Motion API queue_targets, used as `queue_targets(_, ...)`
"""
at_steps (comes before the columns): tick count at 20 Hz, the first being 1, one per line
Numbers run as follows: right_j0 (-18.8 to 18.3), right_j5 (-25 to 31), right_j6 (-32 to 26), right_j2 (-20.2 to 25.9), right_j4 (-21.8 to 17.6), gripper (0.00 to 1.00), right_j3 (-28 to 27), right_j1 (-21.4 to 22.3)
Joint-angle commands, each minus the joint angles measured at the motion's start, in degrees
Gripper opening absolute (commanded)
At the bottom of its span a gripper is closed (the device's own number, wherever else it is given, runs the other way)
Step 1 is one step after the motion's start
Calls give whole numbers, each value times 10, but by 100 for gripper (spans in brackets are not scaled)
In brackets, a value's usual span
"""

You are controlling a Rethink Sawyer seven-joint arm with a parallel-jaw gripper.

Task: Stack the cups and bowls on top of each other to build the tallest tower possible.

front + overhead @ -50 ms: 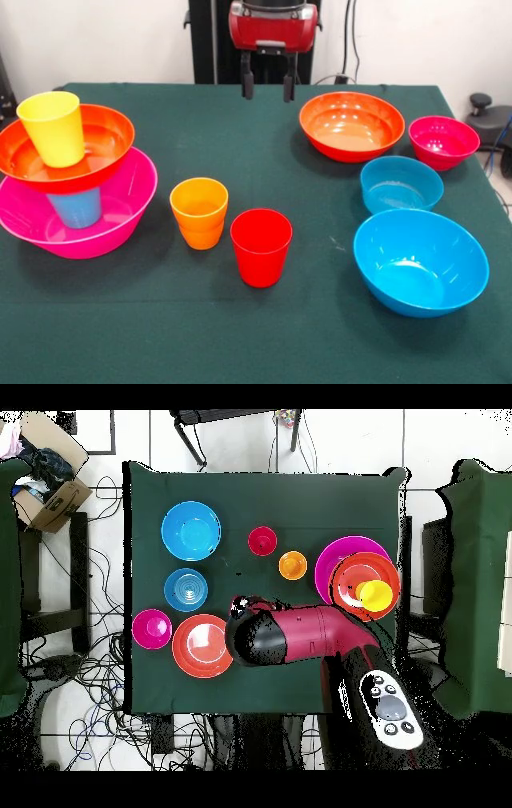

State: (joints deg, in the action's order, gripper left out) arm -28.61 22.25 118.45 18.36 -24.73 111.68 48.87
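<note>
Front view is showing us the claw (268, 86) hanging open and empty above the far middle of the green-clothed worktop (264, 336). At one side we're seeing the tower (68, 180): a large glossy pink plastic bowl (120, 216) holding a light blue plastic tumbler (76, 208), a wide orange-red bowl (108, 136) sitting on that, and a yellow tumbler (52, 128) standing upright in it. Just beside it we're looking at an orange cup (199, 212) and a red cup (261, 246), close together. Across the cloth we're spotting a second orange-red bowl (352, 126), a small magenta bowl (443, 142), a small blue bowl (401, 184) and a large blue bowl (421, 262), all unstacked.
</note>
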Motion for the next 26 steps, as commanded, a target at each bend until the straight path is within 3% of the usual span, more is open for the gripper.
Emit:
queue_targets(1,22,-51,66,-26,-12,100,-1,-56)
queue_targets(12,6,-94,50,-9,-4,100,36,-77)
queue_targets(26,-11,-66,43,31,36,100,74,-42)
